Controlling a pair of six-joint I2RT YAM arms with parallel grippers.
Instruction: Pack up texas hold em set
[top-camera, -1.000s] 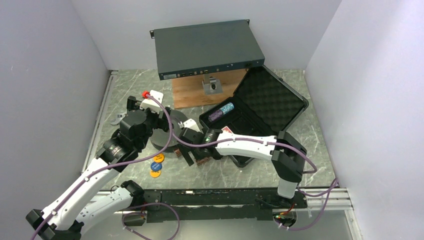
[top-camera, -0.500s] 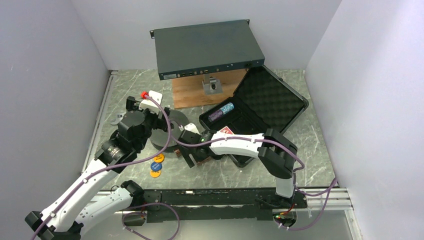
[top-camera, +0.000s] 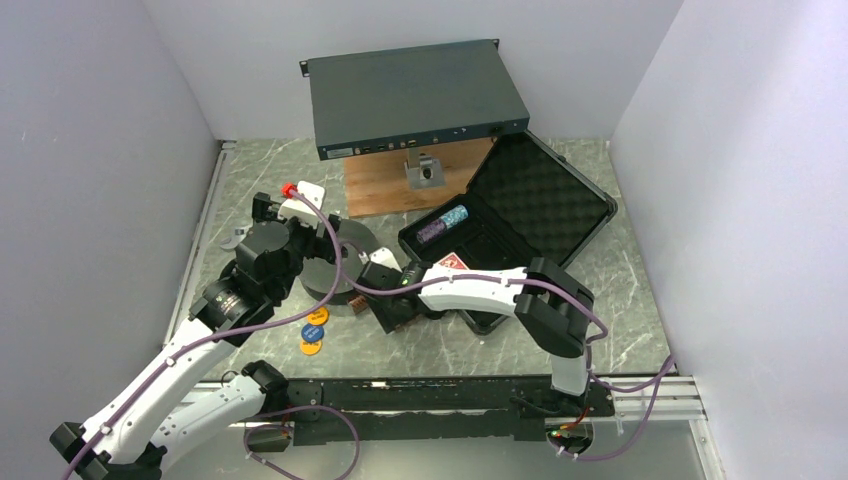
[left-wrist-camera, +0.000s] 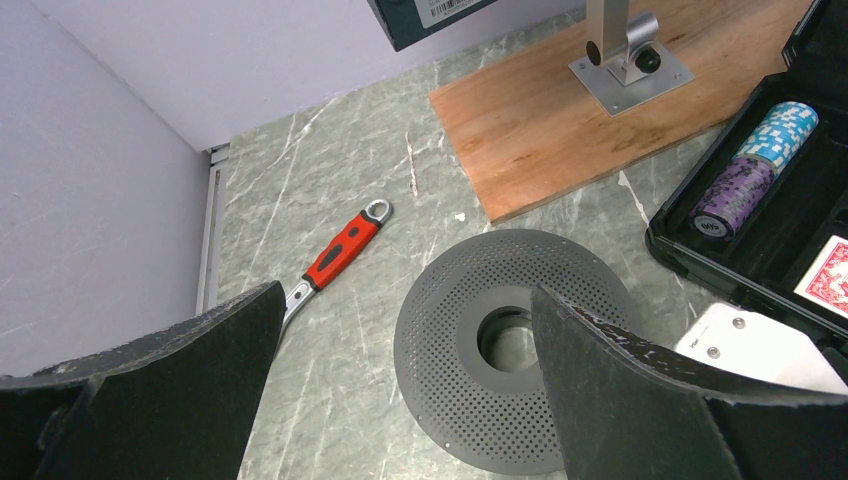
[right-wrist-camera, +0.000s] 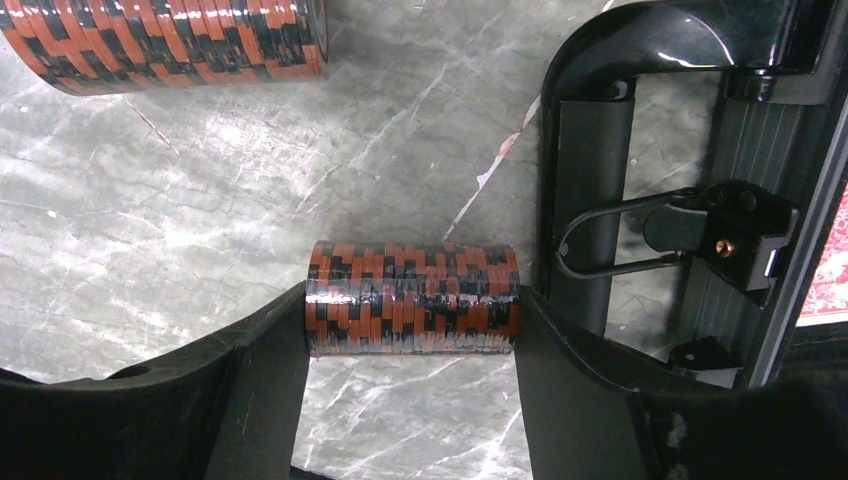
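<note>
Grey marble covers the desk (top-camera: 250, 175), and plain white walls stand around it. On the left, a wrench (left-wrist-camera: 340, 250) lies near the wall. The left fingers (left-wrist-camera: 180, 370) are wide apart and hold nothing. They hang over the spool (left-wrist-camera: 515, 370).

Near the middle, the right fingers (right-wrist-camera: 250, 390) are clamped on the two ends of a brown stack (right-wrist-camera: 412, 298). The stack lies on its side, low at the desk, just beside the handle of the case (top-camera: 560, 200).

What could go wrong:
- The chips are only pinched end to end. If the squeeze is weak or the lift is fast, the middle chips could pop out and roll away.
- The right-hand finger is very near the case handle. A move that way could bump the case and push it.
- The stack has to go into the slot the long way. If it tips, it could jam on the rim.

Counting from left to right:
- one wrench
- one spool
- two or three discs (top-camera: 313, 332), too small and close together to be sure
- two brown stacks, the held one and the other brown stack (right-wrist-camera: 160, 40) lying free
- one purple stack (left-wrist-camera: 735, 195), in the case
- one teal stack (left-wrist-camera: 790, 125), in the case
- one deck (left-wrist-camera: 828, 278), in the case
- one case, open
</note>
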